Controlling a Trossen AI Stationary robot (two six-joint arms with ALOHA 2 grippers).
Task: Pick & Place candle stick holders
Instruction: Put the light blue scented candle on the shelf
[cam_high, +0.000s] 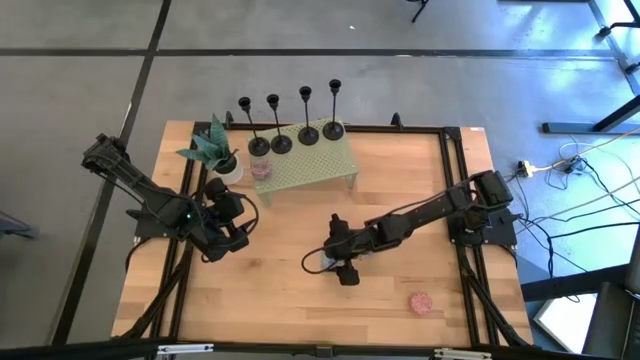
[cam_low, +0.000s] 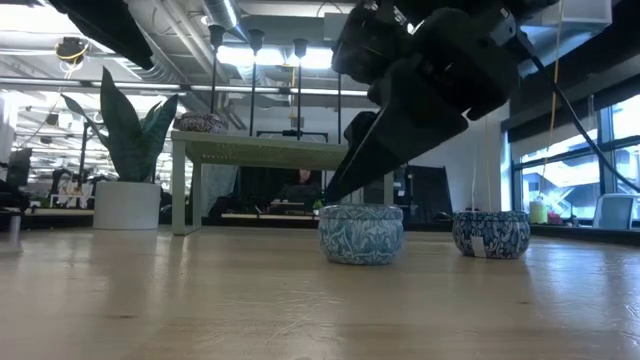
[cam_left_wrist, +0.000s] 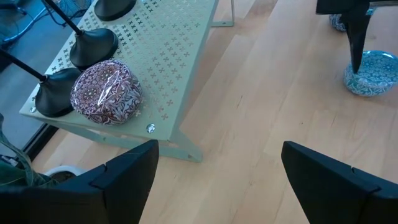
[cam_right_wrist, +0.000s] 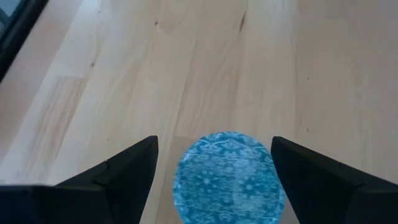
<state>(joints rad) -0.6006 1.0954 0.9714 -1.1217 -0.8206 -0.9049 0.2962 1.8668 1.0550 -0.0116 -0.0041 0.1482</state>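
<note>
Four black candle stick holders (cam_high: 308, 135) stand by their round bases in a row on a pale green perforated stand (cam_high: 320, 162) at the table's far side; three of the bases show in the left wrist view (cam_left_wrist: 93, 42). My left gripper (cam_high: 235, 232) is open and empty, near the stand's left end (cam_left_wrist: 217, 155). My right gripper (cam_high: 335, 262) is open at mid-table, pointing down over a blue patterned tin (cam_right_wrist: 227, 177), one finger on either side of it, not touching. No gripper is at the holders.
A maroon patterned tin (cam_left_wrist: 106, 92) sits on the stand beside the holders. A potted plant (cam_high: 215, 150) stands at the stand's left. A second blue tin (cam_low: 490, 233) sits near the first. A pink round thing (cam_high: 420, 302) lies at the near right.
</note>
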